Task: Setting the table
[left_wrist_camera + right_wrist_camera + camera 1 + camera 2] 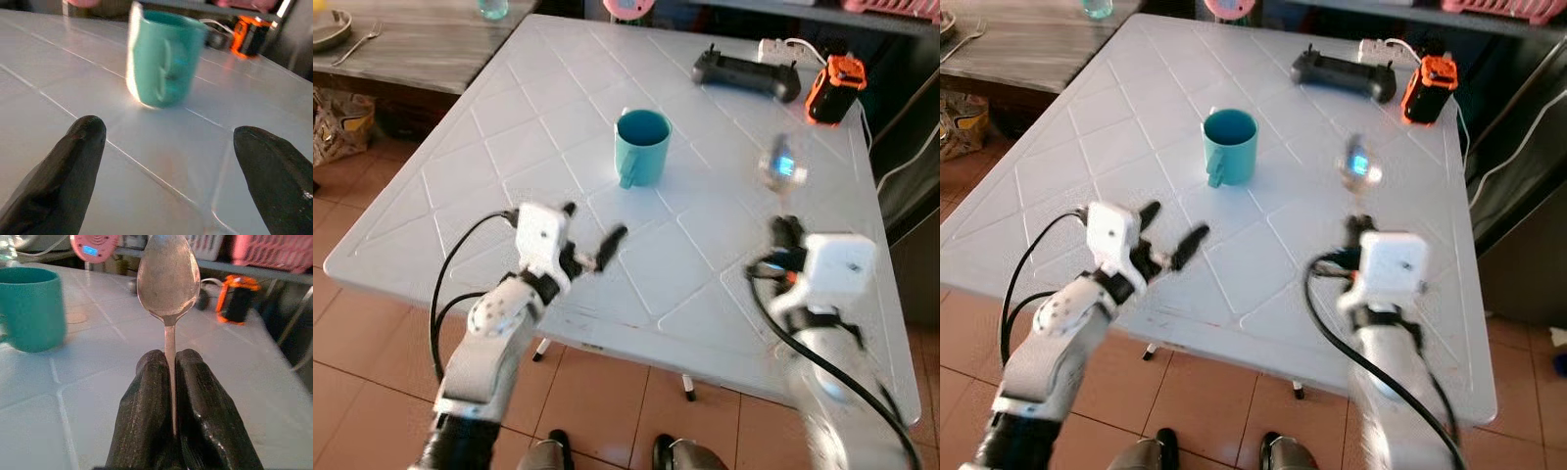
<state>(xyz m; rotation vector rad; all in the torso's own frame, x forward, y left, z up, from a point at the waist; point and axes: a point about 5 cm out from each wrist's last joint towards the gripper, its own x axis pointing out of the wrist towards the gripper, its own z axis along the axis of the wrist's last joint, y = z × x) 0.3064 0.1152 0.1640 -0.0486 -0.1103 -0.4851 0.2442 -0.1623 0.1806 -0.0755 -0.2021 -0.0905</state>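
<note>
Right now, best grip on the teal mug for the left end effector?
Pinch the teal mug across its upright wall, coming level from the robot's side. Its handle faces the open left end effector, so straddling the handle or shifting slightly aside seems safest.

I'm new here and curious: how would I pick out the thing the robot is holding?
On the white table, look right of the teal mug. There the right gripper pinches a spoon, the only shiny metal piece, bowl pointing up.
</note>
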